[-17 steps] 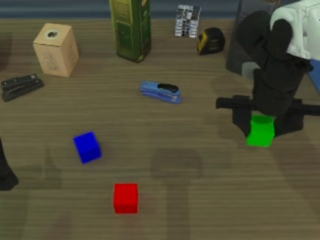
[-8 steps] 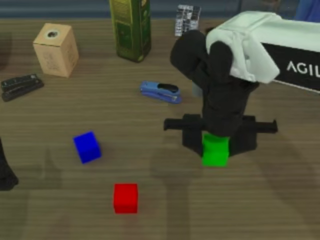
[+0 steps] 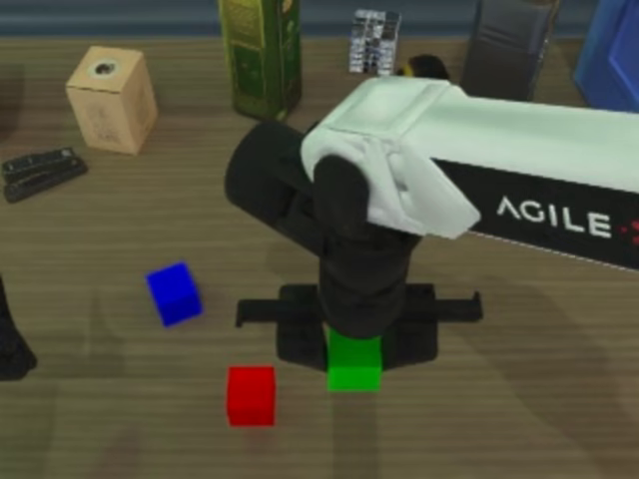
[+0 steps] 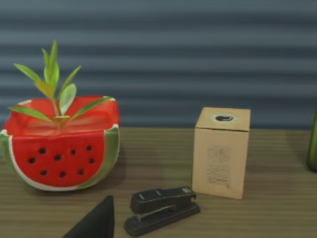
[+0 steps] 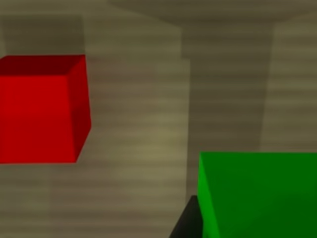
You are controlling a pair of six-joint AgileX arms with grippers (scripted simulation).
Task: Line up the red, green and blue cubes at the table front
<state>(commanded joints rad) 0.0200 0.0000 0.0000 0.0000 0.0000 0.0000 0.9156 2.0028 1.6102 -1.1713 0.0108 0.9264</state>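
My right gripper (image 3: 354, 349) is shut on the green cube (image 3: 354, 367), holding it near the table (image 3: 519, 419) front, just right of the red cube (image 3: 251, 395) with a gap between them. The right wrist view shows the green cube (image 5: 257, 193) against one dark finger (image 5: 188, 223), with the red cube (image 5: 39, 114) beside it on the wood. The blue cube (image 3: 174, 293) lies farther left and back. My left gripper (image 3: 10, 349) stays parked at the left edge, open; only one of its fingers (image 4: 99, 223) shows.
Along the back stand a tan box (image 3: 111, 98), a green carton (image 3: 262, 55), a patterned block (image 3: 375, 42) and a dark grey box (image 3: 511, 50). A black stapler (image 3: 42, 172) lies at the left. A watermelon planter (image 4: 62, 144) stands beyond it.
My right arm has carried the green cube left and toward the front, from the right-middle of the table to beside the red cube. The arm now covers the blue stapler.
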